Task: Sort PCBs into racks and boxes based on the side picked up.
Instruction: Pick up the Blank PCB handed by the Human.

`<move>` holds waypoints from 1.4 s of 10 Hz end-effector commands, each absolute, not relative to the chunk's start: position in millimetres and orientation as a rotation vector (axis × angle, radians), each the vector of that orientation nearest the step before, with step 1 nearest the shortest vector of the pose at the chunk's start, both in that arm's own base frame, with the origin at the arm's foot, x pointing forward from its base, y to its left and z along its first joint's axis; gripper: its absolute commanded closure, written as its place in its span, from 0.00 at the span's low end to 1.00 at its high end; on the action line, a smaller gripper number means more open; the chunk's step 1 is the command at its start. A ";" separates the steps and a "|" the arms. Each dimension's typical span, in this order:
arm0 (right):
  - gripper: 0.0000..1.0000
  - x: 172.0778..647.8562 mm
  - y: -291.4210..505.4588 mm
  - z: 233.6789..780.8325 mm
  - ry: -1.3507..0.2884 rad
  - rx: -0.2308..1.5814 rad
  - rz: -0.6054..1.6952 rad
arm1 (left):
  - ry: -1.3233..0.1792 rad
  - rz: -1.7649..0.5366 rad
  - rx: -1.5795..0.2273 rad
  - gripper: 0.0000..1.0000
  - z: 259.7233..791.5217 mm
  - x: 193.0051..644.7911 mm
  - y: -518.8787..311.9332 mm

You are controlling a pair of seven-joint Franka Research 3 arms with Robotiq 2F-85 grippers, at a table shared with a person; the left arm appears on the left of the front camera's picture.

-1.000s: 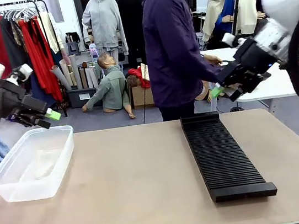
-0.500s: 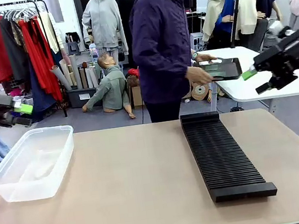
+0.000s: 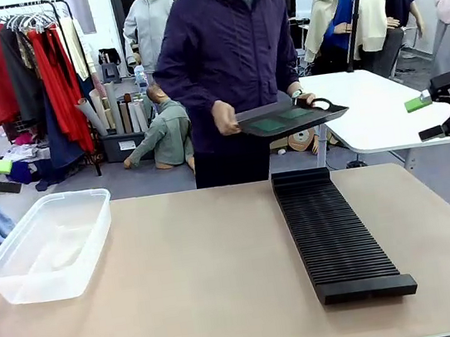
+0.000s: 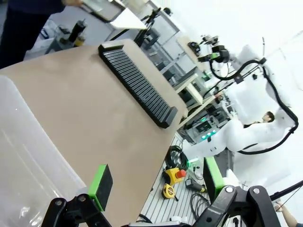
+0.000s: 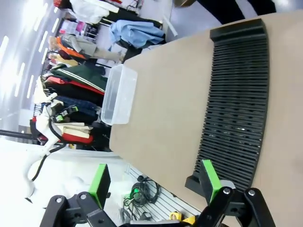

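Note:
A person at the far side holds a flat black tray (image 3: 245,118) with green PCBs (image 3: 275,120) lying on it, above the far end of the rack. The long black slotted rack (image 3: 335,233) (image 4: 137,82) (image 5: 236,109) lies right of the table's middle with no boards in it. At the table's left edge stands the clear box (image 3: 47,248) (image 4: 23,161) (image 5: 119,94), also without boards. My left gripper (image 3: 1,176) (image 4: 156,182) hangs open off the table's left side, above the box. My right gripper (image 3: 424,119) (image 5: 155,182) is open past the right edge, holding nothing.
A white table (image 3: 368,115) stands behind the person at the right, and clothes racks (image 3: 17,63) at the back left. Bare tan tabletop (image 3: 197,265) lies between box and rack.
Both arms have drawn back outward toward the picture's edges. The person has turned from the white table to face my table, bringing the tray of PCBs.

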State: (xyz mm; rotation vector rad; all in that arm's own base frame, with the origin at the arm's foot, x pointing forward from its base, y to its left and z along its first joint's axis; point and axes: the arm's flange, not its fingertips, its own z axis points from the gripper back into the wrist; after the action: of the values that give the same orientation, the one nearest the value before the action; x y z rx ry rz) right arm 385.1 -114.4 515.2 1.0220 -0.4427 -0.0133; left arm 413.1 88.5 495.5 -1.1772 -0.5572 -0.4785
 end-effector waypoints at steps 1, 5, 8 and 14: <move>0.00 385.2 -111.2 508.2 -0.479 1.102 0.023 | -0.578 -0.501 -1.240 0.00 491.8 419.8 94.3; 0.00 386.2 -109.5 510.1 -0.453 1.092 0.004 | -0.556 -0.487 -1.223 0.00 488.1 417.9 92.2; 0.00 386.2 -109.5 510.1 -0.453 1.092 0.004 | -0.556 -0.487 -1.223 0.00 488.1 417.9 92.2; 0.00 386.2 -109.5 510.1 -0.453 1.092 0.004 | -0.556 -0.487 -1.223 0.00 488.1 417.9 92.2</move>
State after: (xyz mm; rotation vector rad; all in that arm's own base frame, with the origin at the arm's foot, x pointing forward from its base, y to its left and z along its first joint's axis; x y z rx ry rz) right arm 385.7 -109.8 508.4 1.0823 -0.4514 0.0089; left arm 419.1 91.6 487.6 -1.2201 -0.5509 -0.4894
